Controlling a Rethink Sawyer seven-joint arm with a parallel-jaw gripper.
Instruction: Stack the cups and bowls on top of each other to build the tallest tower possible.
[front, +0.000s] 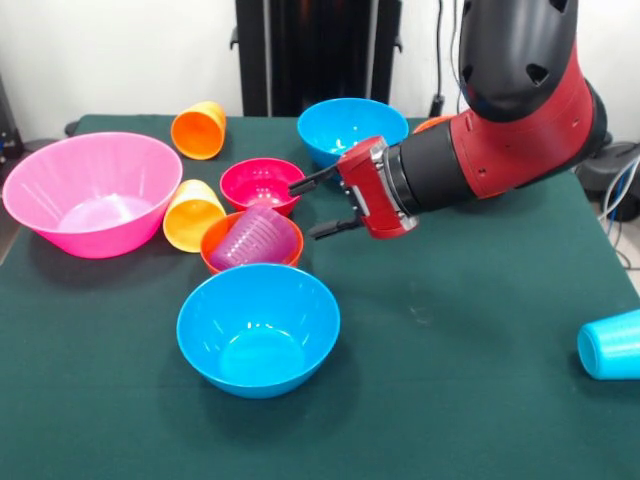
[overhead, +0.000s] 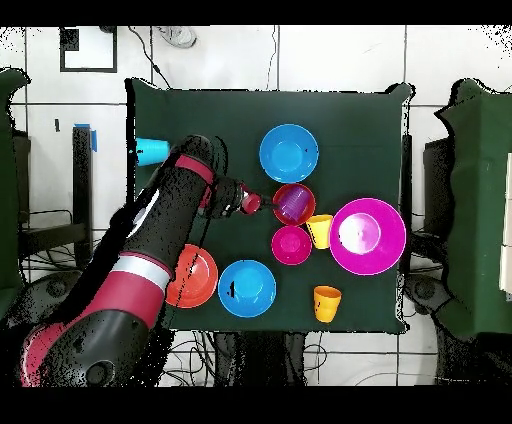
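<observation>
blue bowls x2, cups x4

My arm reaches low across table, wrist horizontal. My gripper points sideways, fingers spread apart, nothing between them.

Seen from the front view, the largest bowl stands at the table's left; just right of it lies a tipped cup, with the rear cup on its side behind it; right again, the nested cup lies in the holding bowl, the small bowl just behind. The near bowl stands in front of these and the far bowl behind them; the claw hangs just right of the nested cup; the lone cup lies well apart at the right edge.
</observation>
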